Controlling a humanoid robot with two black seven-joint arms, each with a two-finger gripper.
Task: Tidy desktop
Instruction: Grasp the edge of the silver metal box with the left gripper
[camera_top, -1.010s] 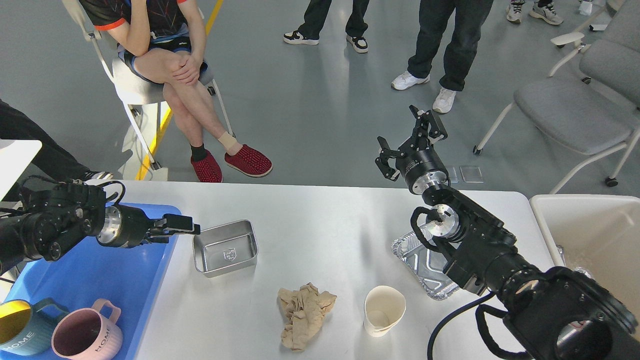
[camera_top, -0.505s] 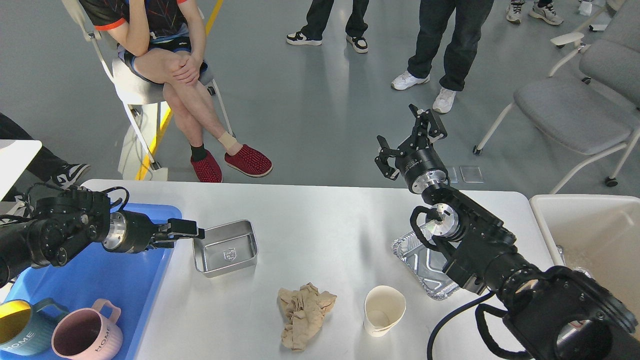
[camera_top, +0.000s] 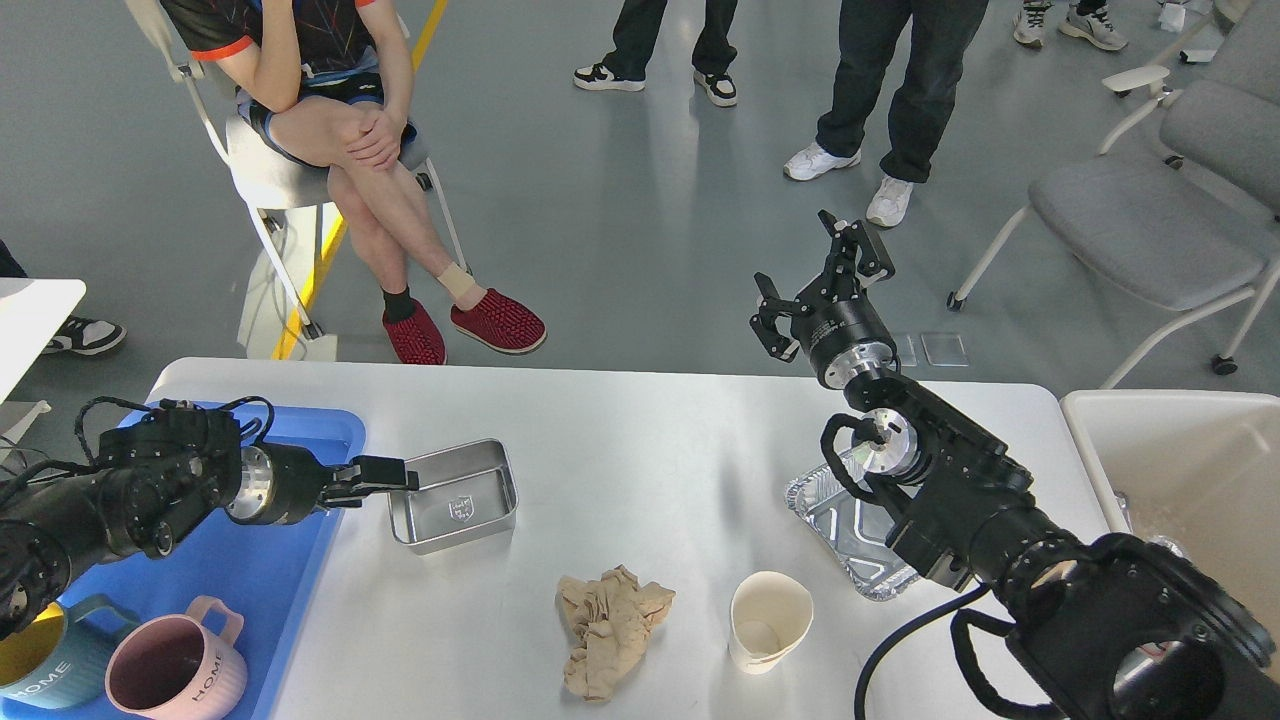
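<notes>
Left gripper, finger spread unclear, at the steel tin's left rim (right gripper, spread, well apart).

On the desktop, a tray holding two mugs sits at the left edge. A metal tin lies just right of it; crumpled paper and a cup lie nearer. A foil dish, seemingly partly under the right arm, lies right; a bin stands beyond the table's right end.

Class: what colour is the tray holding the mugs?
Blue; the tray shows best in the head view.
</notes>
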